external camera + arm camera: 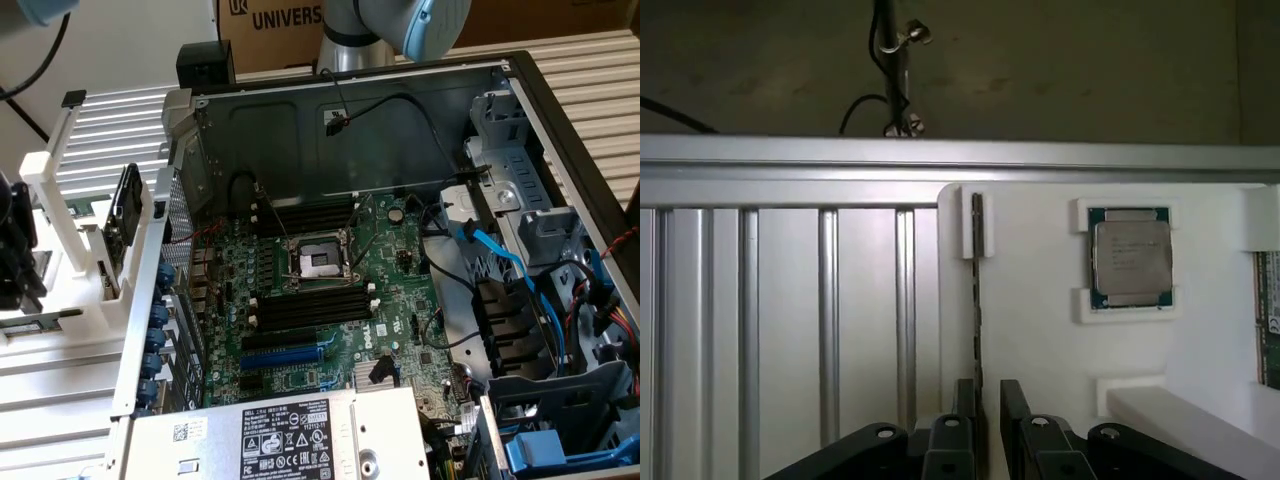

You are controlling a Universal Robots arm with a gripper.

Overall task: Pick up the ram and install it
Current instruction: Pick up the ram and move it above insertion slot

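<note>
The ram (978,290) is seen edge-on as a thin dark stick standing in a slot of the white holder (1040,330). My gripper (988,395) is open, with one black finger on either side of the stick's near end. One finger (965,400) is close against it and the other stands a little apart. In the exterior view the gripper (14,250) is at the far left edge, over the white rack (60,300) outside the computer case. The motherboard (320,290) lies in the open case, with long black slots (310,305) beside the processor socket (315,260).
A processor chip (1130,258) sits in its own white cradle near the ram. A green board (1268,320) shows at the holder's edge. A dark card (125,215) stands in the rack. Ribbed aluminium table (780,320) surrounds the holder. Cables (500,260) and the case walls (350,110) crowd the motherboard.
</note>
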